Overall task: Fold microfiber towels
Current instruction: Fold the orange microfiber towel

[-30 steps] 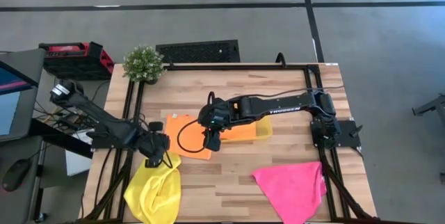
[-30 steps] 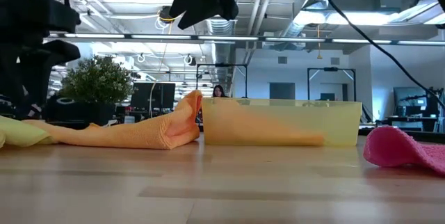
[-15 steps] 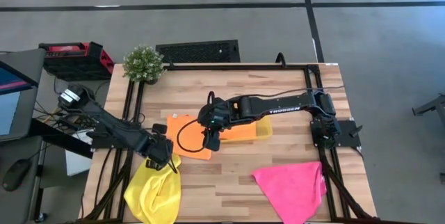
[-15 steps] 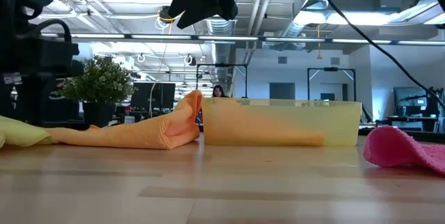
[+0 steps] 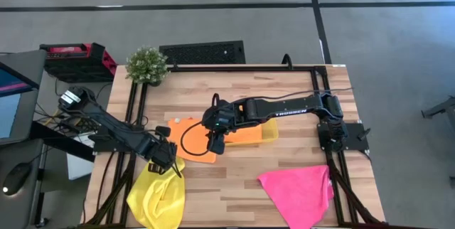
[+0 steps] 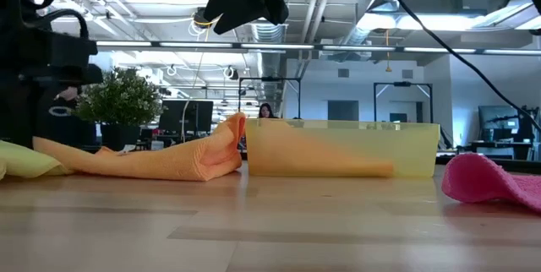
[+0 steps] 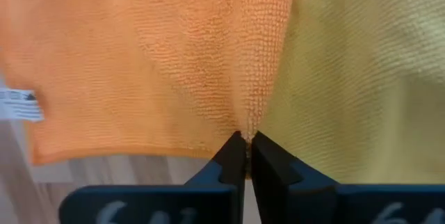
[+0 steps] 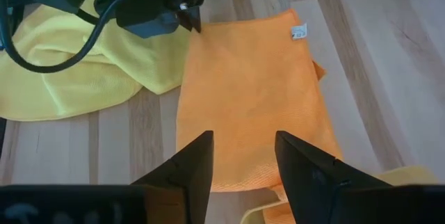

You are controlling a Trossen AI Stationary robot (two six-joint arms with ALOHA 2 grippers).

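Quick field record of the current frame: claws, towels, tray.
left claw: shut, pinching the edge of the orange towel where it meets the yellow towel, near the table's left edge
right claw: open, hovering above the orange towel, holding nothing
orange towel: lying on the table, one end bunched against the tray
yellow towel: crumpled, hanging over the front-left edge
pink towel: front right, untouched
tray: translucent yellow, orange cloth inside
plant: back-left corner
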